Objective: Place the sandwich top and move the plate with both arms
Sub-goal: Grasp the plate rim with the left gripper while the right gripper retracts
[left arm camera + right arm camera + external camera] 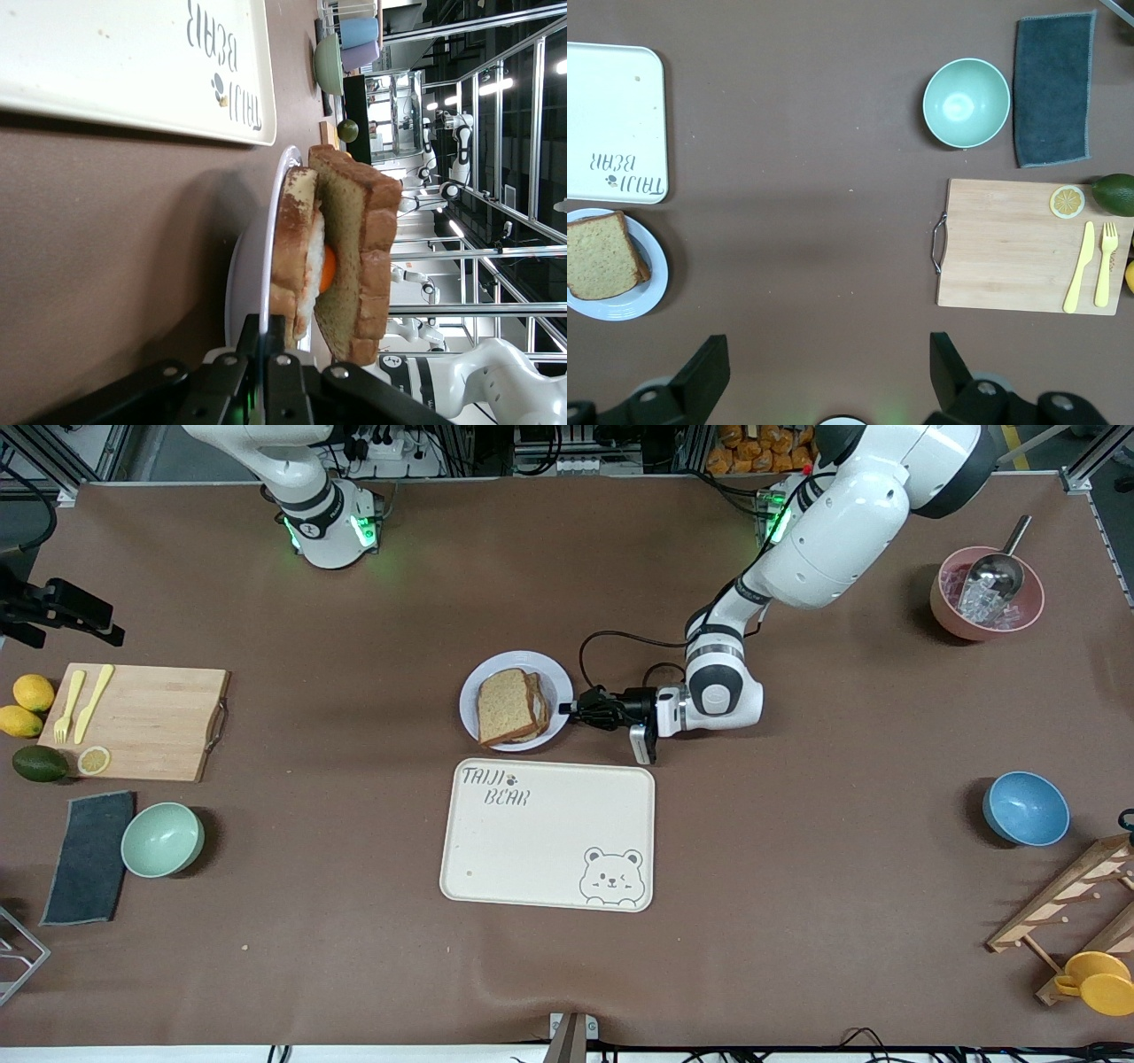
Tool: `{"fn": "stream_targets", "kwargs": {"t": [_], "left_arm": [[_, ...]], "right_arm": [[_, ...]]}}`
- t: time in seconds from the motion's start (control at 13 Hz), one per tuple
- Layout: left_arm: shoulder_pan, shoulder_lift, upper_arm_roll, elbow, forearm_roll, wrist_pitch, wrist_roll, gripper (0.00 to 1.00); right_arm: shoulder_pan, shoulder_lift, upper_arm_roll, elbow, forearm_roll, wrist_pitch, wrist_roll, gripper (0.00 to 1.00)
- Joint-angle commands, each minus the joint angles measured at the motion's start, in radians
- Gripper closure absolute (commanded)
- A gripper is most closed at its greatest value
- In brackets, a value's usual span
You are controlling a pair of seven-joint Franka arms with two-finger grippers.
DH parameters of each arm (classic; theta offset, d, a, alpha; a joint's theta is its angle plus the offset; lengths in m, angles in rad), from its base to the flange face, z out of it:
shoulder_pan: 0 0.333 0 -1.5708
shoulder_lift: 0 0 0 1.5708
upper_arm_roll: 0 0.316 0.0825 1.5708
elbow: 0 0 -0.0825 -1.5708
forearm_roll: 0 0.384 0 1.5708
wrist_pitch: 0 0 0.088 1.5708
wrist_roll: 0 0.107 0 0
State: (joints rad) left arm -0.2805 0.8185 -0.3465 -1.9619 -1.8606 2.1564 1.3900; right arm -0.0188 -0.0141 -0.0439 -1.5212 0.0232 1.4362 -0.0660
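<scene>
The sandwich top (505, 706), a brown bread slice, lies on the lower slice with the fried egg (328, 268) on the pale round plate (558, 682). My left gripper (567, 708) lies low on the table at the plate's edge toward the left arm's end. It is shut on the plate's rim (244, 266), which stands between its fingers (252, 341). The sandwich top (354, 257) sits just past them. My right gripper (828, 367) waits open and empty, high over the table between the plate (651, 266) and the cutting board, with the sandwich top (598, 257) in view.
The cream bear tray (547, 834) lies just nearer the front camera than the plate. A cutting board (142, 722) with cutlery, fruit, a green bowl (162, 839) and a dark cloth (89, 857) sit at the right arm's end. A blue bowl (1025, 808) and pink bowl (985, 593) sit at the left arm's end.
</scene>
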Motion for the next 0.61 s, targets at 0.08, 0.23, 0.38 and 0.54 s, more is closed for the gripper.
{"fn": "stream_targets", "kwargs": {"t": [0.08, 0.23, 0.38, 0.54], "left_arm": [[0.030, 0.056, -0.041, 0.038, -0.055, 0.013, 0.067, 1.00], [0.073, 0.048, -0.089, 0.020, -0.060, 0.014, 0.069, 1.00], [0.115, 0.044, -0.132, 0.003, -0.060, 0.014, 0.069, 1.00], [0.152, 0.041, -0.173, -0.011, -0.061, 0.014, 0.070, 1.00]], "right_arm": [[-0.001, 0.003, -0.004, 0.015, 0.003, -0.011, -0.006, 0.00], [-0.003, -0.001, -0.007, 0.027, -0.003, -0.013, -0.005, 0.00], [-0.012, 0.003, -0.010, 0.044, -0.002, -0.013, -0.006, 0.00], [-0.010, 0.005, -0.008, 0.044, -0.003, -0.013, -0.006, 0.00]]}}
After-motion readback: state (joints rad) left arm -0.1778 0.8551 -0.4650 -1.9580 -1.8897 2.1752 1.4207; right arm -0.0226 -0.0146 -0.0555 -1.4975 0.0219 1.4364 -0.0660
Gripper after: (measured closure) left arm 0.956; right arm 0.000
